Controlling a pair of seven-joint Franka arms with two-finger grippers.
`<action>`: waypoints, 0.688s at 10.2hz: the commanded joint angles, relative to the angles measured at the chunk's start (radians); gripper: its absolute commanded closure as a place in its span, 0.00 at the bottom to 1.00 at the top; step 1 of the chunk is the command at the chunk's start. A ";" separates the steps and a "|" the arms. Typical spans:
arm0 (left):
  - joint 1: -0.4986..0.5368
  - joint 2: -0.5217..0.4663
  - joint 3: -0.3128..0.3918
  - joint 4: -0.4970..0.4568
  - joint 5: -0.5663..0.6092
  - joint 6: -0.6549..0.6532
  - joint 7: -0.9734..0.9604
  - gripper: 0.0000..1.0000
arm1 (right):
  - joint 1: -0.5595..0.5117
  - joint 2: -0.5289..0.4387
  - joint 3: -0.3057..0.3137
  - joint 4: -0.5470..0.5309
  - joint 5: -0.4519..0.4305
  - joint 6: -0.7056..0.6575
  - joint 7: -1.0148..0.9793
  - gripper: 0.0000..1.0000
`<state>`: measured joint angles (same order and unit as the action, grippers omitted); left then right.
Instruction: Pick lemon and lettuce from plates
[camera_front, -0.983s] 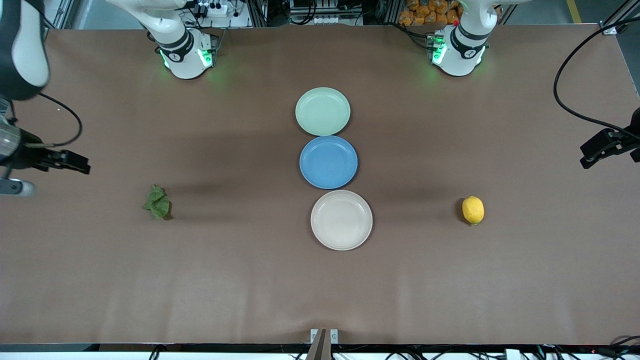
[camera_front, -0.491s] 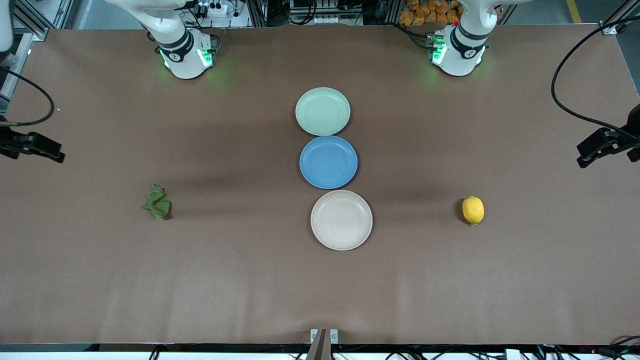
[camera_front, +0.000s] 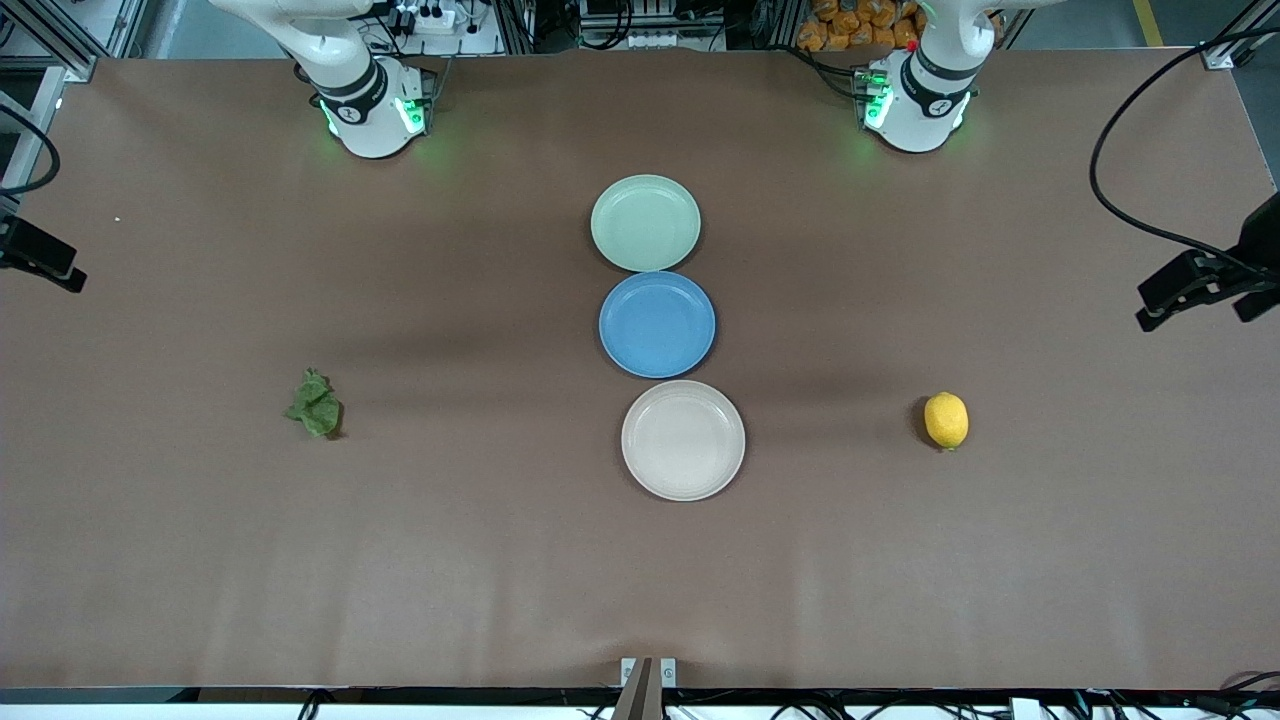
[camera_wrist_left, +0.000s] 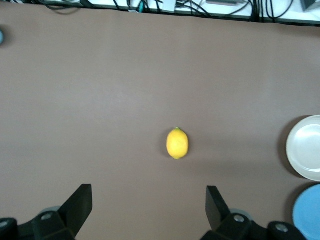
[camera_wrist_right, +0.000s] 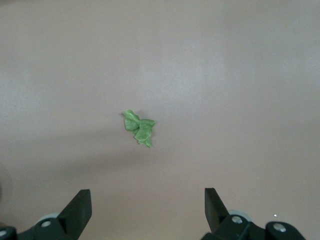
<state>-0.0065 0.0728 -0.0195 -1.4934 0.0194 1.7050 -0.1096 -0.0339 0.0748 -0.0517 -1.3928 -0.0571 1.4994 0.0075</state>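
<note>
While both grippers hang wide open and empty, the lemon (camera_front: 946, 421) lies on the table well below the left gripper (camera_wrist_left: 149, 200), and the lettuce (camera_front: 316, 404) likewise below the right gripper (camera_wrist_right: 148, 202), both off the plates (camera_front: 683, 440).

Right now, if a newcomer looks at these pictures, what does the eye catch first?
Three plates lie in a row mid-table: pale green plate, blue plate, then beige plate nearest the front camera, all bare. The lemon lies on the table toward the left arm's end, the lettuce toward the right arm's.
</note>
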 joint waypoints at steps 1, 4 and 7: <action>0.003 -0.016 0.001 -0.002 -0.044 -0.021 0.021 0.00 | 0.009 -0.010 -0.010 -0.003 0.006 0.001 -0.012 0.00; -0.003 -0.021 0.000 -0.004 -0.047 -0.024 0.021 0.00 | 0.014 -0.015 -0.007 -0.063 0.006 0.079 -0.007 0.00; -0.001 -0.022 -0.027 -0.004 -0.036 -0.030 0.021 0.00 | 0.017 -0.026 0.009 -0.078 0.005 0.087 -0.003 0.00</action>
<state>-0.0097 0.0668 -0.0423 -1.4934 -0.0018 1.6919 -0.1096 -0.0230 0.0741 -0.0488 -1.4473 -0.0563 1.5770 0.0074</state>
